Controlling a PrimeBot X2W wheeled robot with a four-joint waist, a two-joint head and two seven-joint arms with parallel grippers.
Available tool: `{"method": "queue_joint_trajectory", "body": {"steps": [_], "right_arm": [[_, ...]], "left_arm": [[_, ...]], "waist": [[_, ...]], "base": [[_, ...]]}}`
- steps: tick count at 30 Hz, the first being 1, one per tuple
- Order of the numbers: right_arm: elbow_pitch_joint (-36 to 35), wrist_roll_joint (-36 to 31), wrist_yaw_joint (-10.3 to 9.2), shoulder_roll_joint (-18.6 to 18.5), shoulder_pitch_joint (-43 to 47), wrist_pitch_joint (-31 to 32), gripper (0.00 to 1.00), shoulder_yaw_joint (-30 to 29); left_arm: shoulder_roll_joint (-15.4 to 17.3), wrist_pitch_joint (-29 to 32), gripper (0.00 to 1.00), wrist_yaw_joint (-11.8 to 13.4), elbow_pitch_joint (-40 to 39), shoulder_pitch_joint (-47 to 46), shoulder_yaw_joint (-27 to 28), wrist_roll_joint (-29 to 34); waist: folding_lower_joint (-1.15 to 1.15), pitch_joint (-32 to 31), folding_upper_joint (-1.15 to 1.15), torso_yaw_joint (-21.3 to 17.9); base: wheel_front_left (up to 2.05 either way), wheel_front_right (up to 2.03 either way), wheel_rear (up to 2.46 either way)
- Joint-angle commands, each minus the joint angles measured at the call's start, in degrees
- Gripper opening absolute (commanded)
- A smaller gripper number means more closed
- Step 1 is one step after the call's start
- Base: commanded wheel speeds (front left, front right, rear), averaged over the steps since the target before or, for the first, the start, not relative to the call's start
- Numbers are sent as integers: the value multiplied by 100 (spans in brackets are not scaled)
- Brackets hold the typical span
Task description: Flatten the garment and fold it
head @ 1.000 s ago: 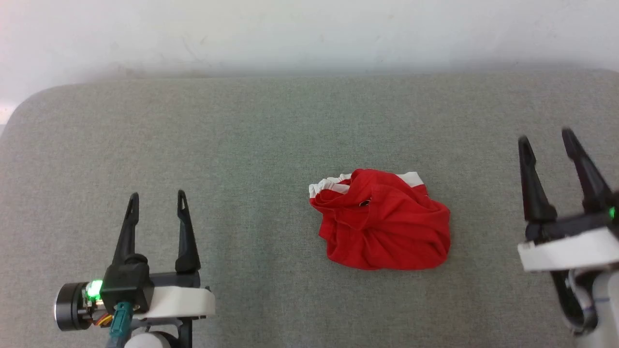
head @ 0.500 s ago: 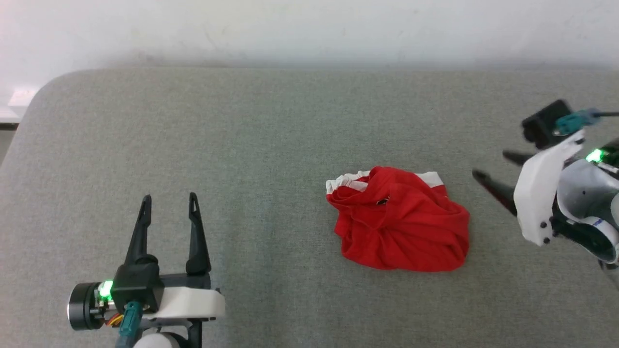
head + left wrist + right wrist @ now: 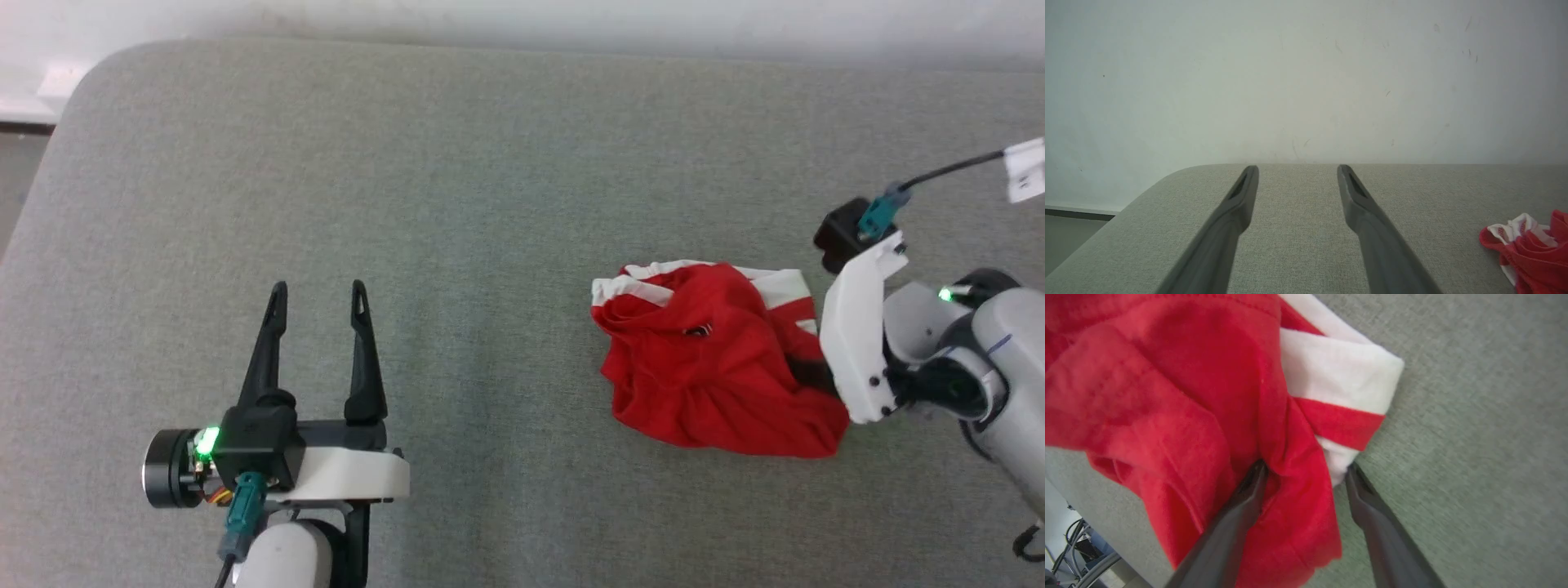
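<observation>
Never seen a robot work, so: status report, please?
Left gripper open, apart from the garment. Right gripper open, astride a fold. Garment crumpled, not flattened. Nothing in the way.

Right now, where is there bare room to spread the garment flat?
The grey cushion is bare between the left gripper and the garment, and behind the garment to the wall. Crowded: the garment's right edge, where the open right gripper straddles a fold.

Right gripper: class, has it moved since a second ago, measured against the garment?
Yes. The right gripper has swung left to the garment: earlier well clear of its right edge, its open fingers now straddle a fold there.
</observation>
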Motion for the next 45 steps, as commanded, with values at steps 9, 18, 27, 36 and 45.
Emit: {"method": "queue_joint_trajectory", "body": {"steps": [9,18,27,36,45], "right_arm": [[267,211,-5,46,308,-481,47,955],[-212,132,-5,-117,-284,-1584,0,1387],[-1067,-196,-5,-823,-1103,-1912,0,1952],[-777,-509,-5,-1635,-1613,-1967,0,2028],[586,-871,-5,-1870,-1924,-2209,0,1657]], "left_arm": [[-42,-27,100,54,5,-96,46,-50],[-44,-27,100,39,1,56,225,-8],[48,-27,100,-80,-151,84,432,92],[249,-27,100,-63,-521,-258,448,255],[452,-27,100,-58,-920,-629,350,334]], "waist": [[-1,210,0,141],[-1,-41,0,-386],[-1,131,0,-1476],[-1,902,0,-2269],[-1,1599,0,-2329]], "base": [[0,0,0],[0,0,0],[0,0,0],[0,0,0],[0,0,0]]}}
